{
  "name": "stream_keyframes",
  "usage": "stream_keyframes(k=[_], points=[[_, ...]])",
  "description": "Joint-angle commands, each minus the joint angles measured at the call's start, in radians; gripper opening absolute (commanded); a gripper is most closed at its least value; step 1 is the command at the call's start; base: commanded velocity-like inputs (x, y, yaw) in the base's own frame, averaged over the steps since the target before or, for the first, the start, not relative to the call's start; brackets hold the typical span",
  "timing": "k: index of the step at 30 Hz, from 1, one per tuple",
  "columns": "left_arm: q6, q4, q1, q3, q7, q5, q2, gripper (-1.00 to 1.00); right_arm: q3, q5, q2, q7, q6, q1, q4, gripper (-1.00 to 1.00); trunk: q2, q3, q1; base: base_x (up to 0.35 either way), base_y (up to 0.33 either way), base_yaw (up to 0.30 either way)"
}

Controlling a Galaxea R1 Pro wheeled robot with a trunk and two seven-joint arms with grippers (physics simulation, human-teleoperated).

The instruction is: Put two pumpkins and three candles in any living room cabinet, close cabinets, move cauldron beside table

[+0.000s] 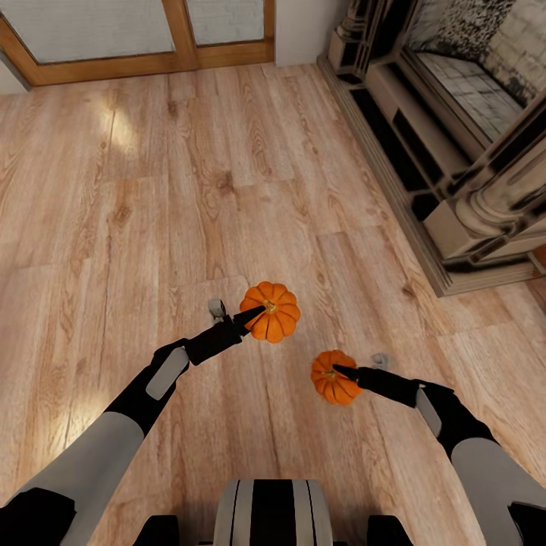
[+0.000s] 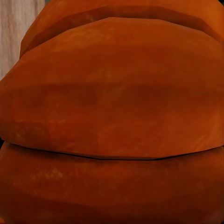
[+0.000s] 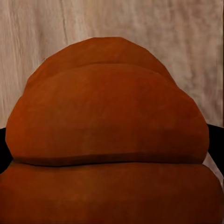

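Each of my arms holds one orange ribbed pumpkin above the wood floor. My left gripper [image 1: 261,308] is shut on the larger-looking pumpkin [image 1: 281,321], one dark finger lying across its top by the stem. That pumpkin [image 2: 112,112] sits hard against the lens in the left wrist view. My right gripper [image 1: 340,371] is shut on the other pumpkin [image 1: 334,389], lower and to the right. The right wrist view has this pumpkin [image 3: 112,140] close up, with floorboards behind it. Candles, cabinet, cauldron and table are out of view.
Light wood floor [image 1: 152,227] spreads ahead and to the left. A dark and cream stone fireplace surround [image 1: 455,167] runs along the right side. A wooden door or window frame [image 1: 152,61] crosses the far wall. A small grey piece [image 1: 218,307] shows beside the left gripper, another [image 1: 379,359] beside the right.
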Motion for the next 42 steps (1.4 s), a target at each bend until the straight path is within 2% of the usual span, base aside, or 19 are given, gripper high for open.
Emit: stream_keyframes(k=[1,3,7,9,11,14,25,29,33,36,38,39,41,42], points=[[0.0,0.0,0.0,0.0,0.0,0.0,0.0,-1.0,-0.02,0.0,-0.008,0.003,0.007,0.0,0.0,-1.0,0.0,0.0,0.0,0.0,0.0,0.0],[0.0,0.0,0.0,0.0,0.0,0.0,0.0,-1.0,-0.035,0.0,-0.025,0.006,0.025,0.0,-0.001,-1.0,0.0,0.0,0.0,0.0,0.0,0.0],[0.0,0.0,0.0,0.0,0.0,0.0,0.0,-1.0,-0.039,-0.003,-0.047,0.007,0.03,0.0,0.001,-1.0,0.0,0.0,0.0,0.0,0.0,0.0],[0.0,0.0,0.0,0.0,0.0,0.0,0.001,-1.0,-0.061,-0.003,-0.054,0.009,0.03,0.0,0.003,-1.0,0.0,0.0,0.0,0.0,0.0,0.0],[0.0,0.001,0.0,0.0,0.0,0.0,0.001,-1.0,-0.094,-0.003,-0.055,0.011,0.03,0.001,0.008,-1.0,0.0,0.0,0.0,0.0,0.0,0.0],[0.0,0.005,0.0,0.0,0.001,0.0,0.001,-1.0,-0.111,-0.003,-0.055,0.012,0.029,0.002,0.012,-1.0,0.0,0.0,0.0,0.0,0.0,0.0],[-0.019,0.011,0.0,-0.001,0.006,-0.001,-0.003,-1.0,-0.116,-0.002,-0.049,0.012,0.028,0.005,0.016,-1.0,0.0,0.0,0.0,0.0,0.0,0.0],[-0.016,0.003,0.0,-0.002,0.012,-0.005,-0.029,-1.0,-0.116,0.0,-0.049,0.012,0.029,0.005,0.015,-1.0,0.0,0.008,-0.001,0.0,0.0,0.0],[-0.003,-0.039,-0.001,-0.004,0.064,-0.006,-0.038,-1.0,-0.116,0.0,-0.047,0.012,0.029,0.007,0.015,-1.0,0.001,0.023,-0.003,0.0,0.0,0.0],[0.001,-0.101,-0.002,-0.005,0.137,-0.007,-0.038,-1.0,-0.116,0.002,-0.047,0.009,0.028,0.008,0.015,-1.0,0.002,0.035,-0.004,0.0,0.0,0.0],[0.001,-0.112,-0.002,-0.004,0.176,-0.008,-0.037,-1.0,-0.116,0.003,-0.048,0.008,0.029,0.008,0.014,-1.0,0.003,0.043,-0.005,0.0,0.0,0.0],[0.002,-0.115,-0.002,-0.001,0.211,-0.007,-0.03,-1.0,-0.116,0.004,-0.049,0.008,0.029,0.008,0.01,-1.0,0.003,0.046,-0.005,0.0,0.0,0.0],[0.002,-0.116,-0.003,0.002,0.218,-0.005,-0.021,-1.0,-0.115,0.004,-0.049,0.009,0.029,0.008,0.006,-1.0,0.003,0.054,-0.006,0.0,0.0,0.0],[0.003,-0.119,-0.004,0.002,0.221,-0.002,-0.007,-1.0,-0.115,0.003,-0.05,0.01,0.028,0.008,0.006,-1.0,0.004,0.058,-0.007,0.0,0.0,0.0]])
